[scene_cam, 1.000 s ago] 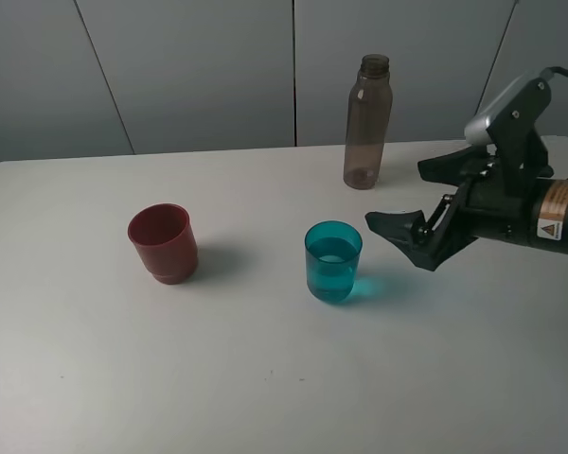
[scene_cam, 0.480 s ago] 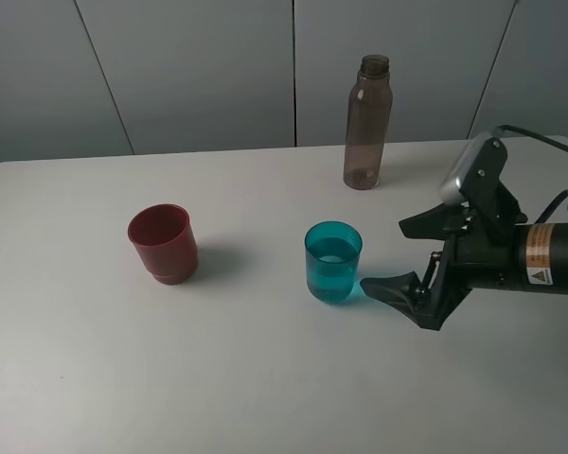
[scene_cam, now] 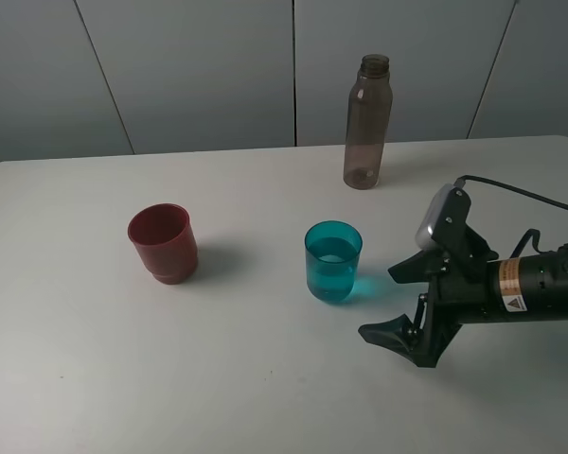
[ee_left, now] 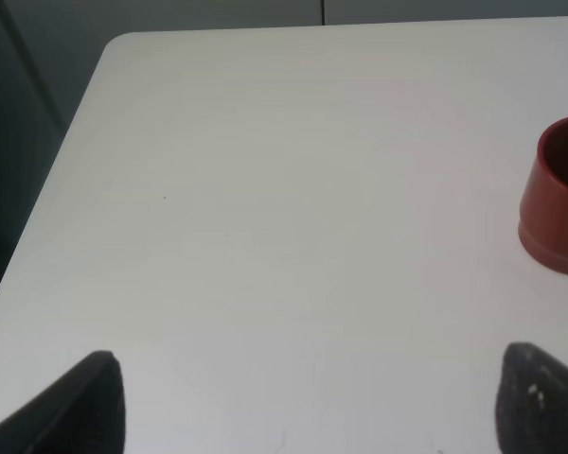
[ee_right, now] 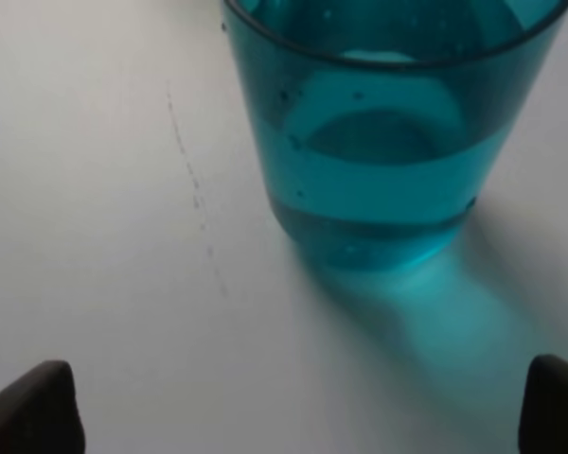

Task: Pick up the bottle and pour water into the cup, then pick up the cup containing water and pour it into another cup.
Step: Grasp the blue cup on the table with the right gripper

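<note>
On the white table (scene_cam: 246, 388), near its middle, the teal cup (scene_cam: 333, 262) stands upright and partly filled with water (scene_cam: 332, 253), throwing a bluish glow onto the surface beside it. Off to its left, well apart, the red cup (scene_cam: 163, 243) sits upright too, its narrower base on the table. The bottle (scene_cam: 366, 123) stands uncapped at the far side, behind the teal cup and a little to the right, well clear of both cups. Whether any water is left in it I cannot tell through the smoky plastic.

The right gripper (scene_cam: 376, 304) hangs low to the right of the teal cup and a bit nearer to me, its arm reaching in from the right edge. Its jaws are spread wide and hold nothing. They point toward the teal cup but do not touch it, and the wrist view shows the tumbler just ahead of the two dark fingertips rather than between them.

The left gripper (ee_left: 312, 407) shows only in its own wrist camera. Its fingertips are set far apart over bare tabletop, holding nothing, with the red cup farther ahead and off to one side.
</note>
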Available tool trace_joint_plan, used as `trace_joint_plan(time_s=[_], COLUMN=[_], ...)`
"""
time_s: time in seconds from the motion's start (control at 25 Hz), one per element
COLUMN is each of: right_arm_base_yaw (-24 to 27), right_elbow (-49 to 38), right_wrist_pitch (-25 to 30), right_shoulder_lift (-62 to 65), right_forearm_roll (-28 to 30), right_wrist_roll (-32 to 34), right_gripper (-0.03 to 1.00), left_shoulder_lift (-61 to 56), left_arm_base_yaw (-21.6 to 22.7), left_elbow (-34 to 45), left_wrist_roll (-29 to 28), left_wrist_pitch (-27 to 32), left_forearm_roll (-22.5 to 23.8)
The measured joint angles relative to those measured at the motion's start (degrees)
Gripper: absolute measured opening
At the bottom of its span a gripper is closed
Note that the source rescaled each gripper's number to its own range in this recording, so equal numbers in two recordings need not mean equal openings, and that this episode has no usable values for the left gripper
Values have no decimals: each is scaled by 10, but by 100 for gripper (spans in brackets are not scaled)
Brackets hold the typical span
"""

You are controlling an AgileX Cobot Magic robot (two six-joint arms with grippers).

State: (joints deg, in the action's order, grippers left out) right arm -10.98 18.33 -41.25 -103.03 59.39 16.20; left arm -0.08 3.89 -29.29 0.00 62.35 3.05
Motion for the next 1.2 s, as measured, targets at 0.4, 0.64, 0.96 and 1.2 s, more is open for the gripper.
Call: trace_joint_plan(time_s=[0.4, 0.64, 0.96, 1.2], right_arm_base_yaw=[0, 0, 0, 0], right_elbow=[40, 41, 41, 48], right_wrist_pitch=[-31, -63, -161, -205], right_shoulder_lift=[-16, -68, -136, -161], right_forearm_roll=[-3, -22, -84, -107], right_wrist_roll=[-47, -110, -218, -244], right_gripper=[100, 100, 100, 100], left_shoulder_lift=[0, 0, 0, 0], left_arm_base_yaw=[0, 0, 0, 0], left_elbow=[0, 0, 0, 0], left_wrist_roll=[4, 4, 4, 4], left_wrist_pitch=[0, 0, 0, 0], left_forearm_roll=[0, 0, 0, 0])
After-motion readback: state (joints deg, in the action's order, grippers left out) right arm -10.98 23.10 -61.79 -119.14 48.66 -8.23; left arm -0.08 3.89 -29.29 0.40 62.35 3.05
